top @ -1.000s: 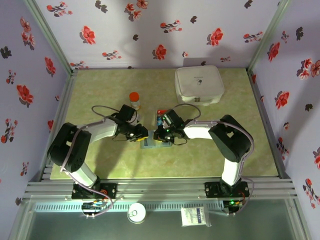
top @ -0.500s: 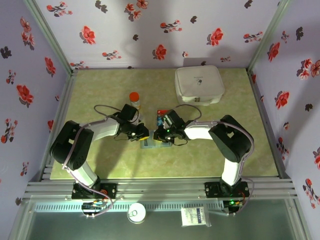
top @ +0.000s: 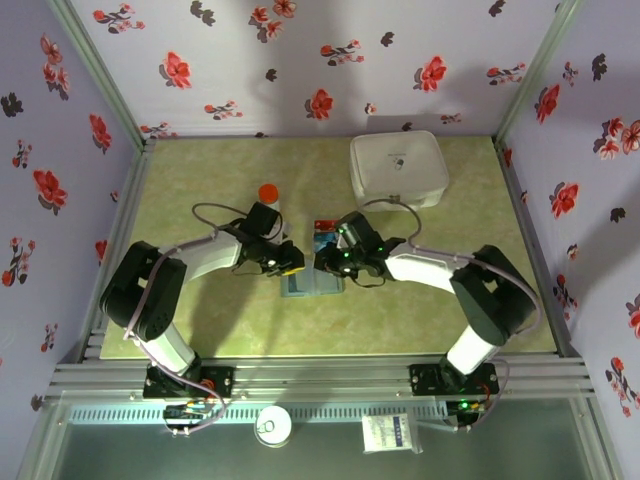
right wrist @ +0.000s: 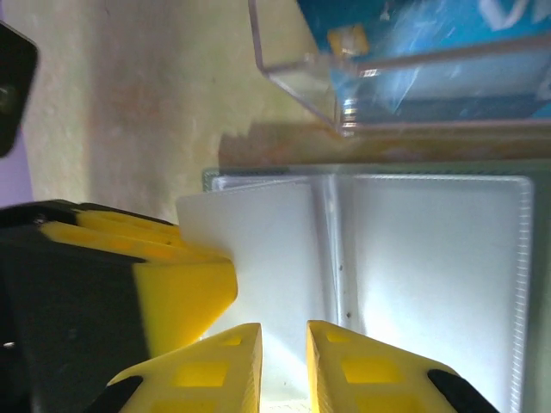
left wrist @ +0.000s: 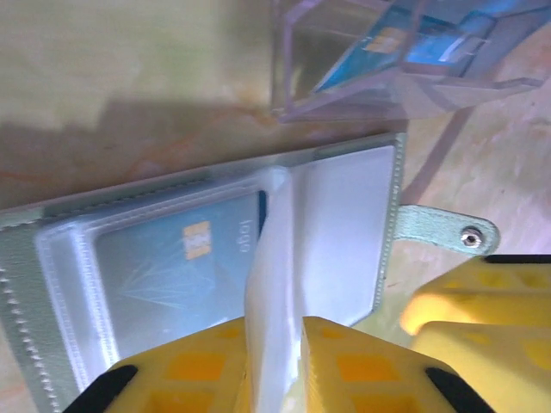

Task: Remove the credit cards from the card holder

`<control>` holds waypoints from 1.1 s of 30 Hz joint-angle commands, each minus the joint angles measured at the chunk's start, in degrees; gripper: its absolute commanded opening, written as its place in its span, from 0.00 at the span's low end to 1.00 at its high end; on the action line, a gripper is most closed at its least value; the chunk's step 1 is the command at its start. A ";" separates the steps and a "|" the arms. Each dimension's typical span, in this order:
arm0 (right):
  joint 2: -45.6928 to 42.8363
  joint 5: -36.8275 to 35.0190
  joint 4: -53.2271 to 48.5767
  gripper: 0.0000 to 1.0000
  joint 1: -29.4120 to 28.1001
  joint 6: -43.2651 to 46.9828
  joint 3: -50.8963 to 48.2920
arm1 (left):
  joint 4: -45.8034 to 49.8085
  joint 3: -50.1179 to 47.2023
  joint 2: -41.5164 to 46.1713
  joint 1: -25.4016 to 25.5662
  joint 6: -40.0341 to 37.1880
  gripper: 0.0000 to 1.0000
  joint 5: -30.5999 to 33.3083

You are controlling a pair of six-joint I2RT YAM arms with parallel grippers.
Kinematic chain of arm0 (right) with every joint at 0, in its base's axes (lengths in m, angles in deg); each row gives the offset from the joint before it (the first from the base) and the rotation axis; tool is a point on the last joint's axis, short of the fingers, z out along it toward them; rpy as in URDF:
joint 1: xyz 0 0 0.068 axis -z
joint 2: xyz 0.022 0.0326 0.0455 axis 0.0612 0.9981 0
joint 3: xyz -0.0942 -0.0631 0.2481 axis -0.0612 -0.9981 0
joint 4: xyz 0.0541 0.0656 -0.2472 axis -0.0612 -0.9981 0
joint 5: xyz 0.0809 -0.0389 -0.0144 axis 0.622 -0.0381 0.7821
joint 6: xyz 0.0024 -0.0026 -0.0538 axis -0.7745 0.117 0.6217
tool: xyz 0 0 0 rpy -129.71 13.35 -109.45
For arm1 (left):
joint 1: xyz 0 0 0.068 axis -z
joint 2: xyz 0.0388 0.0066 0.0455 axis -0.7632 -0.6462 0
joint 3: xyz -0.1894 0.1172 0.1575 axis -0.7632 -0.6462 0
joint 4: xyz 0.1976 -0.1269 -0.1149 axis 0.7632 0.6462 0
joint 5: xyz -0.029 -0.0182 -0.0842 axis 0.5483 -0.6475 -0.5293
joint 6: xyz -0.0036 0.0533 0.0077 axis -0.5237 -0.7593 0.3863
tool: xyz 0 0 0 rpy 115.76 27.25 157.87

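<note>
The top view is evenly and softly lit from above, with faint shadows beside the arms on the pale green marbled tabletop [top: 200, 180]. Beyond the left gripper [left wrist: 271, 331], its yellow fingers [left wrist: 185, 370] blurred, lies a broad dull shadow. Just ahead of the right gripper [right wrist: 282, 335], the dull grey-blue card holder [right wrist: 430, 258] has clear plastic sleeves that blow out white.

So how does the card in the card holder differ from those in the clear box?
The sleeved card lies flat in the card holder, dulled by cloudy plastic; the boxed cards stand tilted in the clear box, bright blue. It is single; they are several. Both are blue with a gold chip.
</note>
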 commanded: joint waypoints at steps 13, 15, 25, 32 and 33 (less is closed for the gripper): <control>-11.44 -7.86 -8.46 0.24 5.03 4.31 -5.88 | 1.94 9.53 -7.87 5.65 1.26 0.42 -0.59; -12.27 -8.07 -8.58 0.25 5.24 4.27 -6.48 | 1.52 10.27 -9.26 6.25 1.37 0.45 -0.51; -15.50 -9.18 -12.88 0.27 5.68 5.56 -6.81 | 1.51 12.73 -13.35 8.05 0.92 0.51 -0.80; -14.26 -7.24 -11.06 0.26 5.68 4.54 -6.30 | 3.83 12.75 -10.36 7.86 -1.37 0.52 0.34; -13.79 -6.82 -10.60 0.26 5.68 4.22 -6.14 | 4.48 12.66 -9.66 7.78 -1.73 0.52 0.75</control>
